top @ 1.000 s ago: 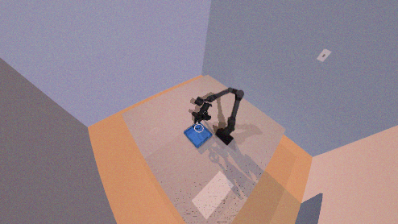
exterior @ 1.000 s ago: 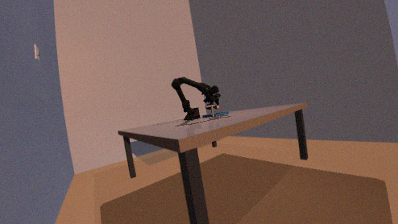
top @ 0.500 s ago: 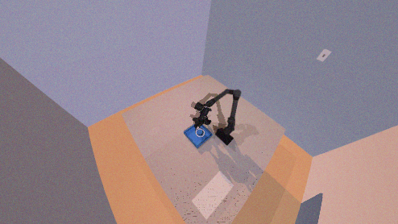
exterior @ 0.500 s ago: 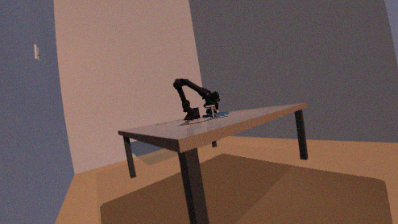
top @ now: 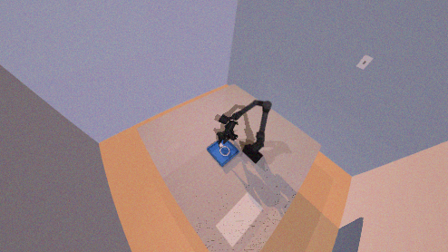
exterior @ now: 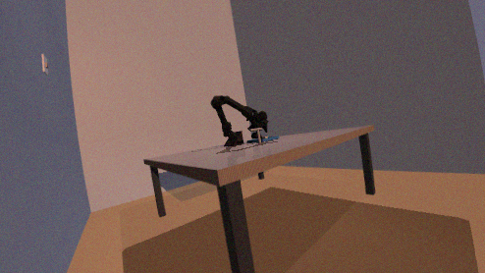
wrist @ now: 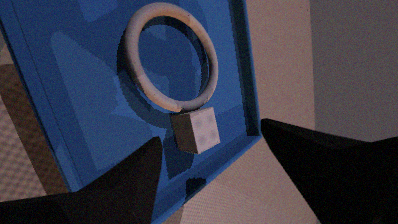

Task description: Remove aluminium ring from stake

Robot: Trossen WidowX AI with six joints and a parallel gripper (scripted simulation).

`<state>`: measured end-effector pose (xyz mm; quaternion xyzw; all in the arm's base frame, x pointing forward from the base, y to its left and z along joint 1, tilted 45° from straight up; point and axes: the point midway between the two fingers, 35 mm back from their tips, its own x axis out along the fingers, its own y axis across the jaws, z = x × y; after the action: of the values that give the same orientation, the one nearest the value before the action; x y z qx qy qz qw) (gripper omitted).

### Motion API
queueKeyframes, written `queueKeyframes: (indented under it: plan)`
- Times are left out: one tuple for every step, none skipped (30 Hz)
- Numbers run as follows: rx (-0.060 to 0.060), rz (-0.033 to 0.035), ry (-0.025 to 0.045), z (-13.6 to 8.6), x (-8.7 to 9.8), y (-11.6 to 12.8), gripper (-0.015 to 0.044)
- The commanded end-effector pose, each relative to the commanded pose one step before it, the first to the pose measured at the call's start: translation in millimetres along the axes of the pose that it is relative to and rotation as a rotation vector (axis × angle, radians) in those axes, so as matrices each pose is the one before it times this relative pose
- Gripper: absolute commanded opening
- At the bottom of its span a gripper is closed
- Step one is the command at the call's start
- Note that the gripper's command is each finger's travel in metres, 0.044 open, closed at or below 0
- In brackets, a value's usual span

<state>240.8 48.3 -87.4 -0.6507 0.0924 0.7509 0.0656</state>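
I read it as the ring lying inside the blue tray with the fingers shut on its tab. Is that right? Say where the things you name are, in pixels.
Not quite: the fingers are open, standing apart with the tab (wrist: 196,131) free, as the wrist view shows. The ring (top: 225,150) (wrist: 134,60) does lie inside the blue tray (top: 214,156) (wrist: 254,100).

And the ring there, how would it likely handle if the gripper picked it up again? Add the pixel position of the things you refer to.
The ring (top: 220,152) (wrist: 132,50) looks rigid, since its band holds a clean, round shape. Its smooth surface could be slippery, while the flat-sided tab (wrist: 206,130) probably grips better. Lifted by that tab, at its edge, it would likely tend to droop.
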Motion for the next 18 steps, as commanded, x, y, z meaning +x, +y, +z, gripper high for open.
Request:
queueKeyframes:
  plan:
    - [0.0027, -0.00358, -0.00028, -0.38, -7.39, -7.71, 0.0440]
    - [-0.0005, -0.00021, 0.00033, 0.14, -9.31, -9.13, 0.0440]
    - [-0.0006, -0.00019, 0.00016, 1.28, -12.46, -11.83, 0.0440]
    - [-0.0006, -0.00007, -0.00014, 2.56, -12.99, -11.83, 0.0440]
    - [-0.0006, 0.00009, -0.00043, 3.77, -13.12, -11.39, 0.0440]
    - [-0.0005, 0.00018, -0.00052, 3.73, -10.25, -8.50, 0.0440]
    - [-0.0003, 0.00016, -0.00039, 2.58, -6.22, -4.97, 0.0440]
    - [-0.0001, 0.00006, -0.00014, 0.92, -2.08, -1.63, 0.0440]
    - [0.0000, 0.00000, 0.00000, 0.00, 0.00, 0.00, 0.0440]
    - [0.0000, 0.00000, 0.00000, 0.00, 0.00, 0.00, 0.0440]
    - [0.0000, 0.00000, 0.00000, 0.00, 0.00, 0.00, 0.0440]
    - [0.0000, 0.00000, 0.00000, 0.00, 0.00, 0.00, 0.0440]
    - [0.0000, 0.00000, 0.00000, 0.00, 0.00, 0.00, 0.0440]
    - [-0.0116, -0.00929, 0.01615, -3.29, -1.12, -1.98, 0.0440]
    - [0.0000, 0.00000, 0.00000, 0.00, 0.00, 0.00, 0.0440]
    - [0.0000, 0.00000, 0.00000, 0.00, 0.00, 0.00, 0.0440]
    - [0.0000, 0.00000, 0.00000, 0.00, 0.00, 0.00, 0.0440]
    - [0.0000, 0.00000, 0.00000, 0.00, 0.00, 0.00, 0.0440]
